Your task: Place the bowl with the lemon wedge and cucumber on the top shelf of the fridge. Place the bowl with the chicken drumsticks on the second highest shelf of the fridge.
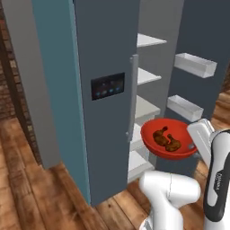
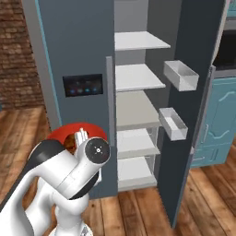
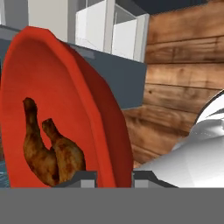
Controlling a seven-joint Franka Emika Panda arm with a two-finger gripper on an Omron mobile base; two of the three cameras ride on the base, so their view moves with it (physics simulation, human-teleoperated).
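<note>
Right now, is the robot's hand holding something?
Gripper: closed on the rim of the red bowl with the chicken drumsticks.

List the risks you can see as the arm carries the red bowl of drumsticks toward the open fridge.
1. The fingers pinch only the rim of the red bowl; it could slip or tip.
2. The drumsticks lie loose and may slide out.
3. The door bins jut near the shelves, so the bowl could hit them.

Your arm (image 1: 218, 175) rises bent at the elbow, wrist turned sideways, its gripper (image 3: 114, 178) with jaws pinched narrow on the red bowl's (image 3: 65, 109) rim.
</note>
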